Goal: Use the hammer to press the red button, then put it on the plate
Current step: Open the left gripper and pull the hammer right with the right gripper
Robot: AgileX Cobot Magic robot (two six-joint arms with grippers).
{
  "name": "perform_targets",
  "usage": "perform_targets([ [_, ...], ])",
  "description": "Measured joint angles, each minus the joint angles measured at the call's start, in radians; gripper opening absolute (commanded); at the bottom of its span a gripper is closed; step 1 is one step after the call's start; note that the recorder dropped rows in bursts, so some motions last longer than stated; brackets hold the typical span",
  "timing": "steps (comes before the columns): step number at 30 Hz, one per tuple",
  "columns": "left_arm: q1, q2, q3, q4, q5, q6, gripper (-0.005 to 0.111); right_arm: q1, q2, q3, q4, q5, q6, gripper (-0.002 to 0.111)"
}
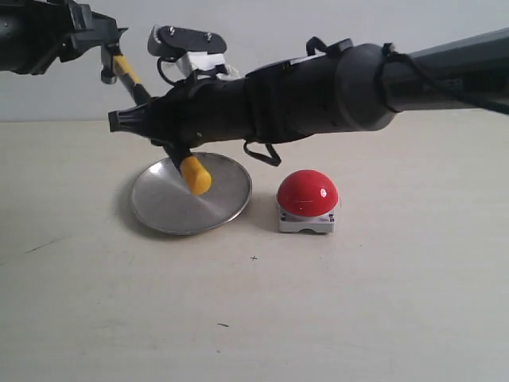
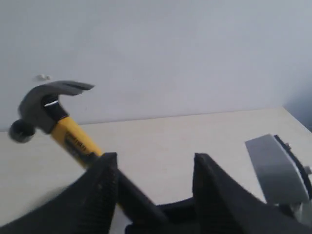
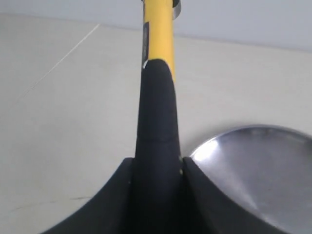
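My right gripper [image 1: 147,123] reaches across from the right and is shut on the black handle of the hammer [image 1: 127,70]. In the right wrist view the handle [image 3: 157,122] is clamped between both jaws of that gripper [image 3: 157,163]. The hammer is tilted in the air, with its yellow end [image 1: 196,175] hanging over the silver plate [image 1: 159,208] and its dark head up at the left. My left gripper [image 1: 111,36] is beside the head and open [image 2: 153,158], with nothing between its fingers. The hammer head [image 2: 44,107] shows beyond them. The red button [image 1: 307,193] sits right of the plate [image 3: 258,180].
The beige tabletop [image 1: 254,318] stretches toward the front edge with only small marks on it. A pale wall stands behind. A grey part of the other arm [image 2: 278,170] shows in the left wrist view.
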Motion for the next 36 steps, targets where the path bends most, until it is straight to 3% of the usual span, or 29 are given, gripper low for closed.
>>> perform_targets([
  [5,0.000,-0.120,0.048,0.002,0.000,0.042,-0.001,0.000,-0.136,0.101,0.018,-0.168,-0.013,0.000],
  [14,0.000,-0.384,0.181,-0.004,-0.010,0.156,0.000,-0.002,-0.415,0.326,0.030,-0.206,-0.045,0.000],
  [23,0.000,-0.791,0.452,-0.029,-0.017,0.176,0.000,-0.002,-0.651,0.570,0.030,-0.146,-0.045,0.000],
  [36,0.000,-1.288,0.762,-0.031,0.001,0.159,0.000,-0.002,-0.738,0.747,0.030,-0.159,-0.048,0.000],
])
